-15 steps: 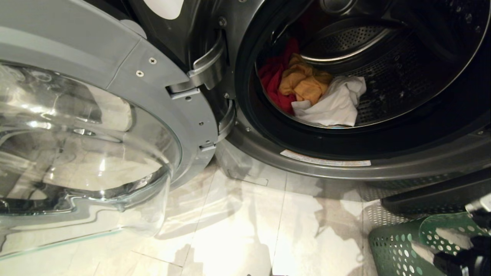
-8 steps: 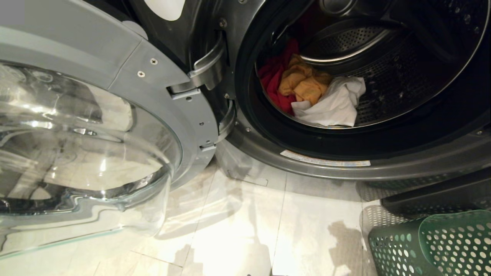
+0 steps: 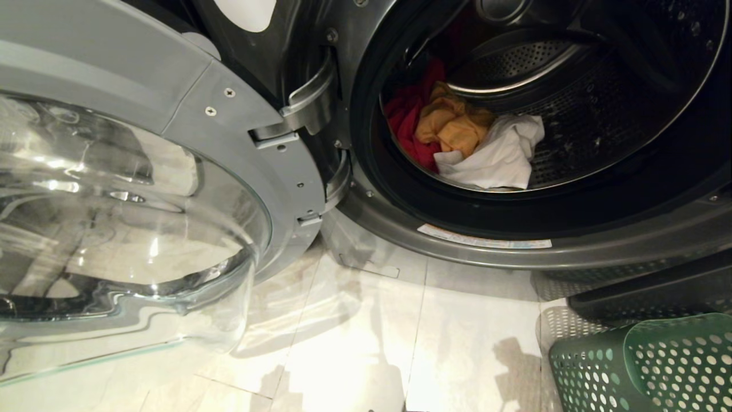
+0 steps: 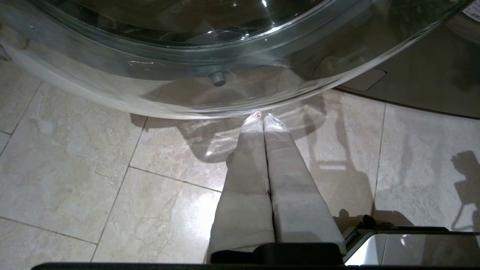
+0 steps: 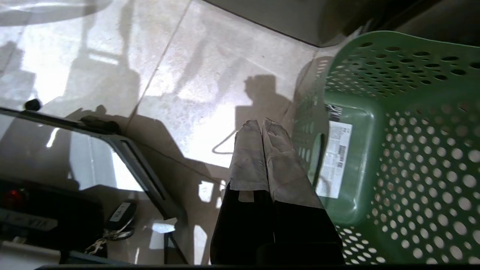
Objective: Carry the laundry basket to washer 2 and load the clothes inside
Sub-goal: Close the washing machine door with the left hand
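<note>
Head view only: three clothes inside washer drum. Wrist views only: left gripper, right gripper beside one laundry basket, both closed, empty.

Pale, glossy floor tiles are stretching out underfoot, their thin grout lines running at a slant and bright light glaring off the middle of them. Soft shadows are lying across the tiles near the right edge of the floor. In the right wrist view a dark, glass-topped platform is sitting low over the tiles, with a small tag on a key chain resting on it near its edge.
</note>
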